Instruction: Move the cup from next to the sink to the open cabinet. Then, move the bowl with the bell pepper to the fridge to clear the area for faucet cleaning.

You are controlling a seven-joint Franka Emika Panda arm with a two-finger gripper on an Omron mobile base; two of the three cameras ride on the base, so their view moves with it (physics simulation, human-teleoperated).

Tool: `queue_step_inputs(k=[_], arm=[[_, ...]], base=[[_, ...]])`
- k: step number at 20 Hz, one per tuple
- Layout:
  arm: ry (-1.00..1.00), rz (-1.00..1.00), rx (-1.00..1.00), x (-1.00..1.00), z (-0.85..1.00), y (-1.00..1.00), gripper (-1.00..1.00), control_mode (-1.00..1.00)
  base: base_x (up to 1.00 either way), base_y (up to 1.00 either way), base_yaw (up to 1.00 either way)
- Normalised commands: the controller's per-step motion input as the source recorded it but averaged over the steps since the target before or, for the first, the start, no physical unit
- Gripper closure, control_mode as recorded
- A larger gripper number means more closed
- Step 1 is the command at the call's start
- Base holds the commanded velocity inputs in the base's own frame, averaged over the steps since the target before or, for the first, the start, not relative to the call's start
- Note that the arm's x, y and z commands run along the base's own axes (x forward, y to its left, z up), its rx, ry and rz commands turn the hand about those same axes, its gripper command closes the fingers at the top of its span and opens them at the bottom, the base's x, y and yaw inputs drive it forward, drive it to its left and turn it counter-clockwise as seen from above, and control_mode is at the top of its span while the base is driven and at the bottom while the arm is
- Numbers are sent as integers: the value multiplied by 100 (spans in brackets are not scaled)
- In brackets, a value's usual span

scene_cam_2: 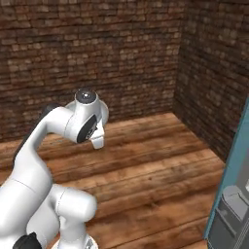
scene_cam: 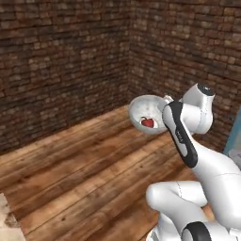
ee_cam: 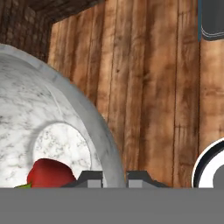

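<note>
The white marbled bowl point(scene_cam: 143, 109) hangs in the air above the wooden floor, tilted toward the left base camera. The red bell pepper point(scene_cam: 148, 123) lies inside it. In the hand view the bowl point(ee_cam: 43, 105) spreads across the left side with the bell pepper point(ee_cam: 48, 173) at its bottom. My gripper point(ee_cam: 114, 178) is shut on the bowl's rim, one fingertip inside and one outside. In the left base view my forearm hides the hand behind the bowl's right edge. The cup, sink, faucet and cabinet are out of view.
Dark brick walls point(scene_cam: 66, 61) meet in a corner ahead, over a wooden plank floor point(scene_cam: 84, 160). A teal panel point(scene_cam_2: 238, 160) with a grey unit point(scene_cam_2: 231, 214) below it stands at the right edge. A dark grey object point(ee_cam: 212, 19) shows in the top right corner of the hand view.
</note>
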Motion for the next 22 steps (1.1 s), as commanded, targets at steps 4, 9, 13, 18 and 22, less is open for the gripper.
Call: queue_step_inputs(k=[4,9,13,18,22], arm=[[0,0,0,0,0,0,100,100],[0,0,0,0,0,0,100,100],[0,0,0,0,0,0,100,100],[0,0,0,0,0,0,100,100],[0,0,0,0,0,0,100,100]], base=[[72,4,-82],[59,6,-87],[55,4,-89],[90,7,-70],[60,-26,-50]])
